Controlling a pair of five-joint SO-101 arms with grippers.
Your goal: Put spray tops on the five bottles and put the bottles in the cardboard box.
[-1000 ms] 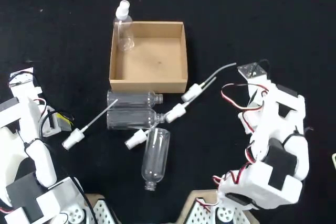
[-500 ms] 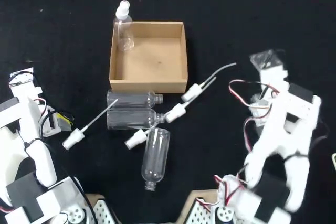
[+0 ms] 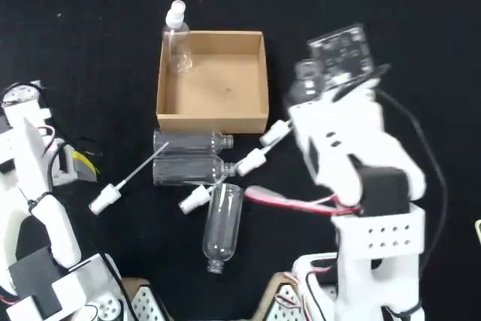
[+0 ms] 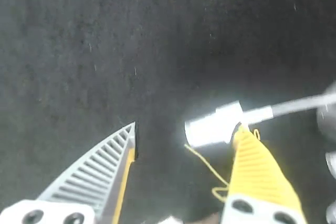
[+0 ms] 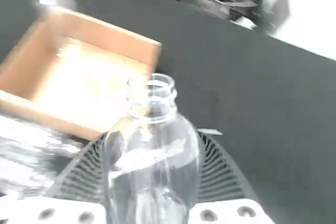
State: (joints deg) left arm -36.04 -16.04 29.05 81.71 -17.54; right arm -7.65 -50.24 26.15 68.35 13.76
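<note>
My right gripper (image 5: pixel 155 156) is shut on a clear uncapped bottle (image 5: pixel 152 145), held upright above the table just right of the cardboard box (image 3: pixel 213 120); in the high view this bottle (image 3: pixel 299 84) sits at the raised arm's tip. My left gripper (image 4: pixel 185 126) is open low over the black cloth, with a white spray top (image 4: pixel 212 128) near its yellow finger. Three uncapped bottles (image 3: pixel 188 155) lie in front of the box. One capped bottle (image 3: pixel 176 35) stands at the box's far left corner. Several loose spray tops (image 3: pixel 252 162) lie around them.
The box (image 5: pixel 79 77) has only the capped bottle inside it. A spray top (image 3: pixel 105 199) with a long tube lies left of the lying bottles, near my left gripper (image 3: pixel 75 165). Open black cloth stretches to the far right and the far left.
The right arm has risen and swung left from the table's right side to the box, carrying the bottle. The left arm has shifted slightly.
</note>
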